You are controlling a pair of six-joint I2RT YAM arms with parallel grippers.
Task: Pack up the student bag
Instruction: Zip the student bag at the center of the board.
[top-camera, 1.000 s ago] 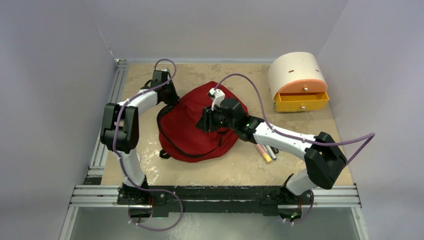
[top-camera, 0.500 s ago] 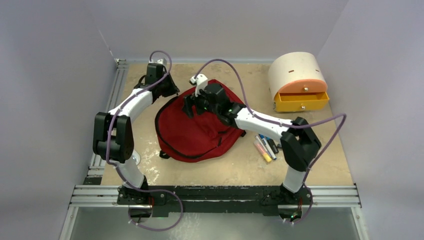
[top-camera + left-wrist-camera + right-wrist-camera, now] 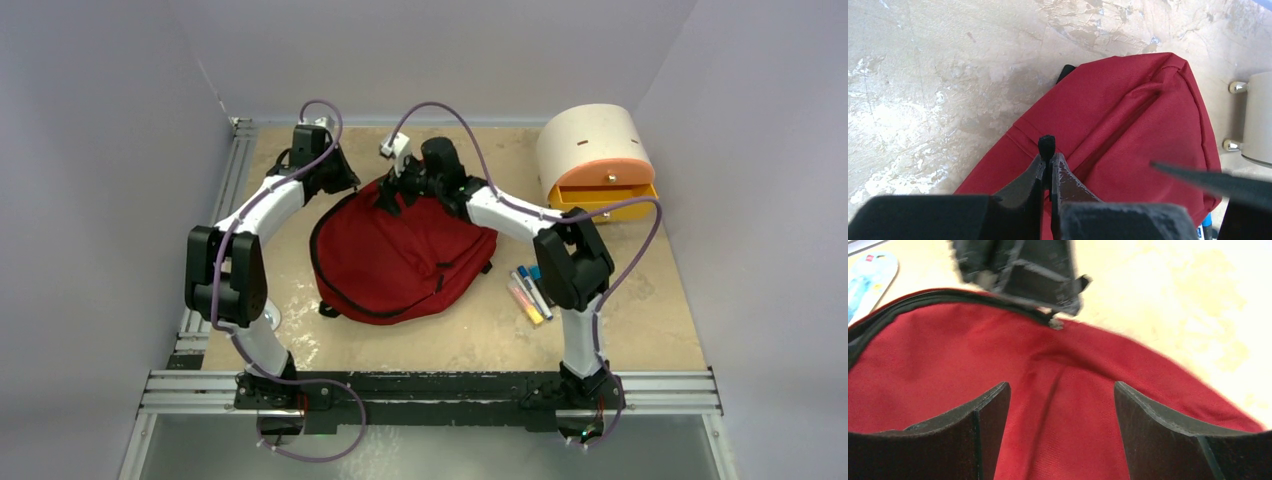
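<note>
You have the student bag (image 3: 400, 255) lying flat on the worktop (image 3: 640, 330), around the middle and slightly to the left, its dark red fabric facing up and a black zipper (image 3: 948, 295) running along its edge. Your left hand (image 3: 1048, 159) sits at the bag's far left edge, clenched tight on a small black tab (image 3: 1047, 145) that pokes out between its fingertips. In the right wrist view the zipper line runs up to just where that hand meets the bag. Your right arm reaches across to the bag's far edge. Your right hand (image 3: 1060, 405) hangs over the red fabric with its two fingers (image 3: 990, 420) spread wide apart and nothing between them; you cannot tell whether the fingertips touch the cloth. Just right of the bag's near right corner, a few markers (image 3: 528, 295) lie side by side on the worktop. In the far right corner stands a cream-and-orange drawer box (image 3: 595, 150), its lower orange drawer pulled part way out, well apart from the bag.
</note>
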